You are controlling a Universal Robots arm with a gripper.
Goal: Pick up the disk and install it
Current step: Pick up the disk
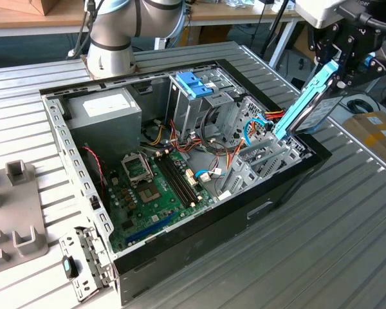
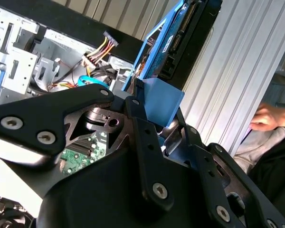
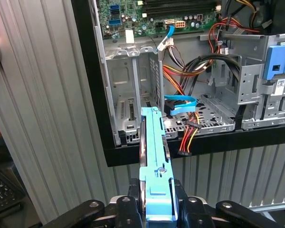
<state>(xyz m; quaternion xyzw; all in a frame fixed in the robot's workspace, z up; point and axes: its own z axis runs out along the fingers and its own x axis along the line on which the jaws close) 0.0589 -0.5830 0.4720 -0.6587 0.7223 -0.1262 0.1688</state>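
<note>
The disk (image 1: 311,103), a silver drive in a blue plastic frame, hangs edge-on and tilted over the open computer case's rim (image 1: 289,187) on the exterior view's right. My gripper (image 1: 338,64) is shut on its upper end. In the first wrist view the disk (image 3: 154,152) runs from between my fingers (image 3: 128,202) toward the case's black edge, in line with an open metal bay (image 3: 128,104). The second wrist view has the disk (image 2: 173,38) beyond my gripper (image 2: 164,128), whose jaws clamp the frame's blue tab.
Inside the case lie a motherboard (image 1: 161,187), a grey power supply (image 1: 106,112), a drive cage with a blue latch (image 1: 193,84) and loose coloured cables (image 3: 180,102). A person's hand (image 2: 266,118) rests beside the ribbed table. A grey fixture (image 1: 13,212) stands at the exterior view's left.
</note>
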